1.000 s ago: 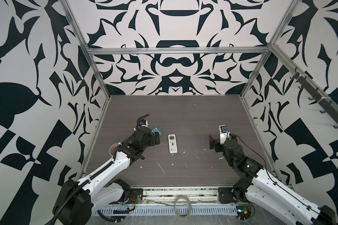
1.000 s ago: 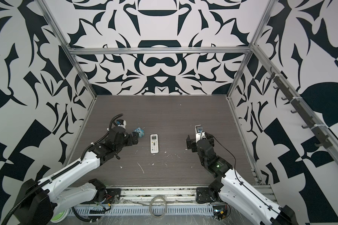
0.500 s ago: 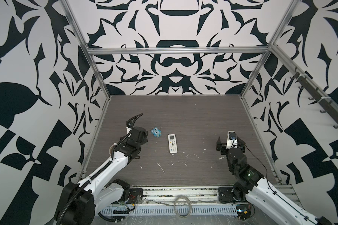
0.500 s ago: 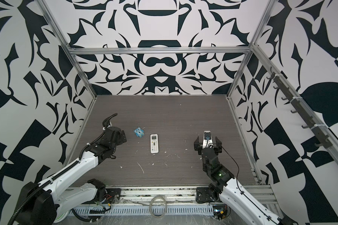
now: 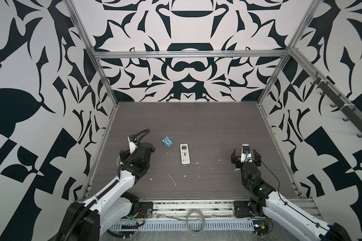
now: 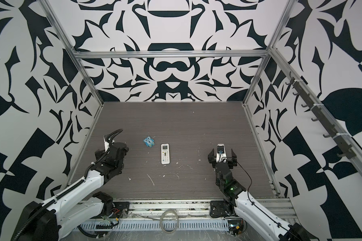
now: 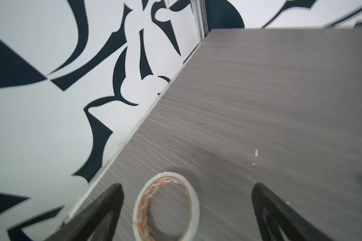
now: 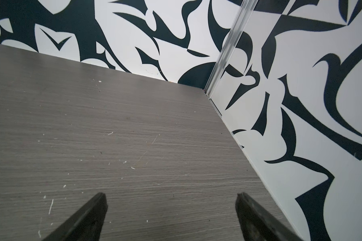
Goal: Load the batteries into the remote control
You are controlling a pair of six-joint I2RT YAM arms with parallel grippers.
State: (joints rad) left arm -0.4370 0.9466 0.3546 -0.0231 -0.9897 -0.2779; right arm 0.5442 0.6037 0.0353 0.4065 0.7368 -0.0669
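Both arms have backed away from the middle since a second ago: the left gripper [image 7: 187,185] has left the blue owl figure [image 5: 167,141] and swung out toward the side wall [image 7: 50,125], and the right gripper [image 8: 171,195] has slid out to its own side. Left gripper now, jaws spread wide and empty, hanging over a tape roll [image 7: 193,198] that lies flat near the table [image 5: 196,121] edge (the roll sits between the two fingers, untouched). Right gripper the same story, jaws wide apart, nothing between them but bare wood grain. The remote control [image 5: 185,153] lies alone mid-table in both top views, buttons up, display end toward the back wall. The owl sits just beside it, off its far left corner, not touching.
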